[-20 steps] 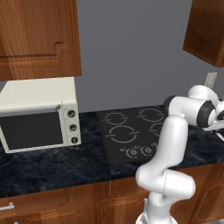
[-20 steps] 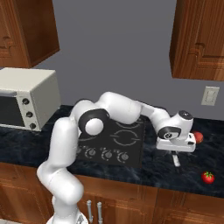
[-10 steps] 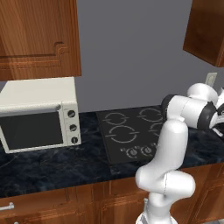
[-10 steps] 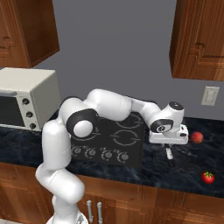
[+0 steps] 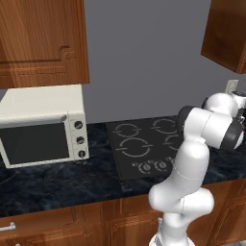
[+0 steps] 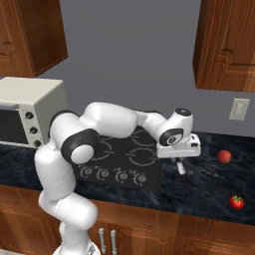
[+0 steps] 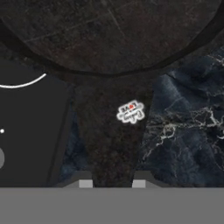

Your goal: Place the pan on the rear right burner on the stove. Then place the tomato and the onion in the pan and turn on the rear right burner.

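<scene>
In the hand view the black pan (image 7: pixel 109 39) fills the top, and its short dark handle (image 7: pixel 111 131) runs down between my fingertips. My gripper (image 7: pixel 112 181) is shut on that handle. From the right base view the gripper (image 6: pixel 180 168) hangs over the dark counter just right of the stove (image 6: pixel 112 158). The stove (image 5: pixel 126 161) is black glass, and the rear right burner (image 5: pixel 166 126) is bare. A red tomato (image 6: pixel 237 201) with a green top lies near the counter's front right edge. The reddish onion (image 6: pixel 224 156) sits farther back on the right.
A white microwave (image 5: pixel 41 125) stands on the counter left of the stove. Round knobs (image 6: pixel 115 175) line the stove's front edge. Wooden cupboards (image 6: pixel 226 45) hang above on both sides. A wall socket (image 6: pixel 240 109) is at the right.
The hand has swung left along the counter with the pan's handle in its grip, from near the onion to the stove's right edge.
</scene>
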